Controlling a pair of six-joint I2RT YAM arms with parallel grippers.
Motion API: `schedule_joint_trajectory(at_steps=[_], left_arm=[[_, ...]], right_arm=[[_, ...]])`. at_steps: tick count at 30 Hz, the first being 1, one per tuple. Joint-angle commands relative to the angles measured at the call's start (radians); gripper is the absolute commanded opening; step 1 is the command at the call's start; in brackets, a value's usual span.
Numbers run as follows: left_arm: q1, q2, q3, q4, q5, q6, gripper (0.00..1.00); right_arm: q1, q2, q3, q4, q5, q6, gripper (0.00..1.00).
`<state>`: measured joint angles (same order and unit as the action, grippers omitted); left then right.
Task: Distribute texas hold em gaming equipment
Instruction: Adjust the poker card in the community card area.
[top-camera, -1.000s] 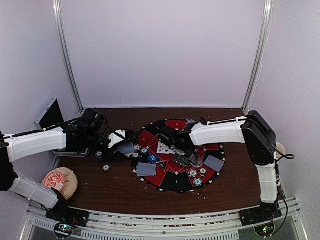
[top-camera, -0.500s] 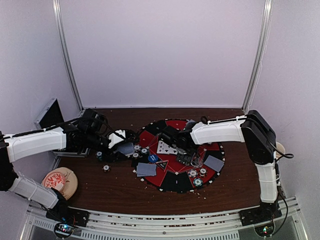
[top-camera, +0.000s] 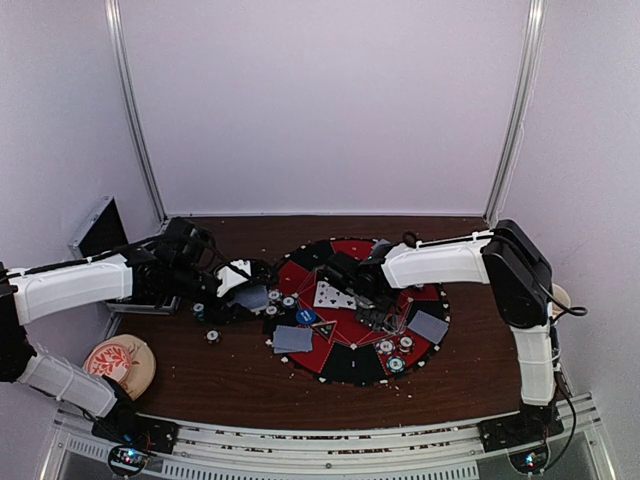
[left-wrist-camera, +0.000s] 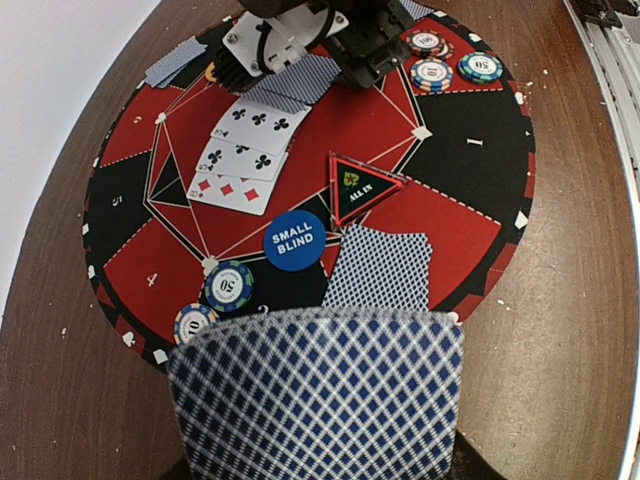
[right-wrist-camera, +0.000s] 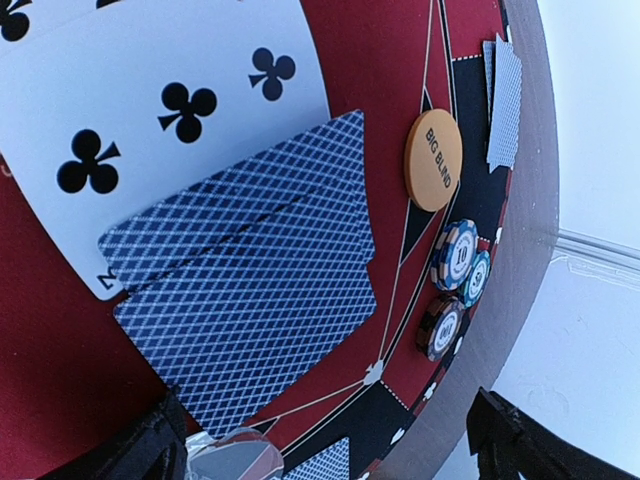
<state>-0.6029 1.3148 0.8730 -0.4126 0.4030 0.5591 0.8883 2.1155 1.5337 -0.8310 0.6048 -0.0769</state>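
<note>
A blue-backed card (left-wrist-camera: 320, 395) is gripped in the part-closed left pincer (top-camera: 238, 283) at 9 o'clock of the mat (left-wrist-camera: 470, 160), undelivered. The right pincer (right-wrist-camera: 325, 445) is spread wide, empty, over a dealt pair (right-wrist-camera: 250, 310). Most seats are judged served. The BIG BLIND button (right-wrist-camera: 433, 162) is read only in the right wrist view; a loose chip (top-camera: 212, 336) on the counter (top-camera: 240, 385) is shown only from above.

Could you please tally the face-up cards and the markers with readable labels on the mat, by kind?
Face-up cards: 3
Blue SMALL BLIND disc: 1
Orange BIG BLIND disc: 1
Triangular ALL IN marker: 1
Total: 6
</note>
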Motion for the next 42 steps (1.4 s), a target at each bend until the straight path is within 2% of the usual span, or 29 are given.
schedule_joint_trajectory(at_steps=[1,6,11,22,42], left_arm=[[0.004,-0.011,-0.006,0.041,0.000,0.005,0.54],[0.003,-0.008,-0.006,0.041,0.000,0.006,0.54],[0.004,-0.005,-0.005,0.040,0.000,0.005,0.54],[0.004,-0.012,-0.006,0.041,0.000,0.004,0.54],[0.004,-0.013,-0.010,0.043,0.002,0.006,0.54]], right_arm=[[-0.009,-0.043,0.040,-0.011,-0.027,0.030,1.00],[-0.006,-0.089,0.082,0.017,-0.024,0.077,1.00],[-0.006,-0.082,0.119,0.033,0.074,0.149,1.00],[-0.022,0.055,0.177,0.075,0.117,0.300,1.00],[-0.047,0.107,0.129,0.128,0.062,0.310,1.00]])
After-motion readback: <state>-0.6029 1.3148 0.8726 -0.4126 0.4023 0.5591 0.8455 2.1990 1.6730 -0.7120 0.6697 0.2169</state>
